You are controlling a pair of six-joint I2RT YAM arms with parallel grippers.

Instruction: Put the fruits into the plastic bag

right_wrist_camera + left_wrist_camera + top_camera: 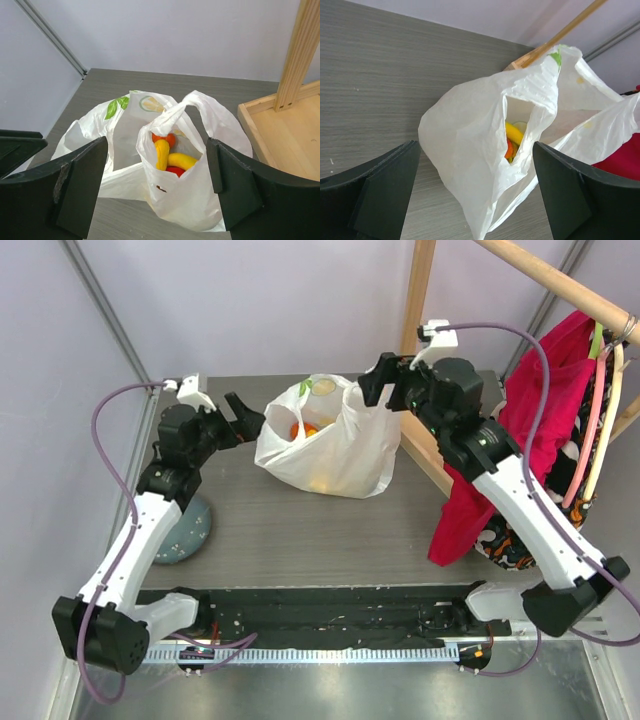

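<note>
The white plastic bag [330, 445] stands on the grey table at the back middle, with fruits inside. In the right wrist view the bag [200, 195] shows a yellow banana bunch [172, 159], an orange fruit [164, 138] and a red fruit [175, 171] through its handle opening. In the left wrist view the bag [470, 145] shows yellow and orange fruit [512, 137] through a gap. My left gripper [243, 417] is open just left of the bag, touching nothing. My right gripper [378, 385] is open at the bag's upper right, by its handle.
A round grey plate [185, 530] lies at the left under the left arm. A wooden rack [425, 310] stands at the right with a red cloth [520, 430] and other garments hanging from it. Its wooden base [285, 135] lies right of the bag.
</note>
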